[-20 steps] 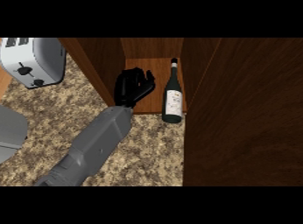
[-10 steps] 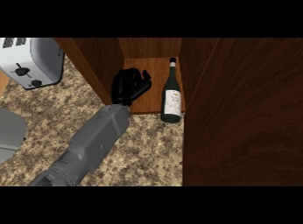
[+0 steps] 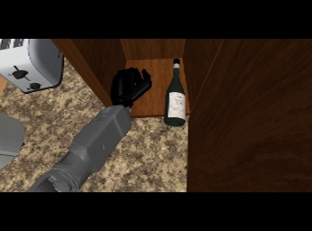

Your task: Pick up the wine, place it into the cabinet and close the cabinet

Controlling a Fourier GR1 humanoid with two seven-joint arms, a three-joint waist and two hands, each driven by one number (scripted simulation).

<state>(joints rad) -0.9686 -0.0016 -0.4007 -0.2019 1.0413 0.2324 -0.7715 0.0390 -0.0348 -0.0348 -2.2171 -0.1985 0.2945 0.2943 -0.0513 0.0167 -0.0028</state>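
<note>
Near edge, lower left of frame: one grey forearm is seen coming in from the bottom and running up toward centre. Which arm it is cannot be told for certain from this view; it is taken as the left from where it enters. No second robot hand is visible.

Speckled desk is seen under the forearm, filling the lower centre. A grey appliance edge is cut off at the left border.

Centre of frame: the robot hand is held with fingers partly curled, pointing up-frame into the cabinet opening. Nothing is gripped.

Wine bottle is lying just right of the robot hand, apart from it, with a visible gap between. Its base is set at the front lip of the cabinet floor, neck toward the top of frame, long axis roughly parallel to the fingers. It is judged to be inside the cabinet already, though barely, close against the right-hand wall.

Right half of frame: a large dark wood panel is seen, judged to be the open cabinet door.

Upper left: a toaster is parked on the desk, well clear.

Placing step is judged done. Door closing is left. The bottle base may need to be pushed deeper so the door is not fouled.
</note>
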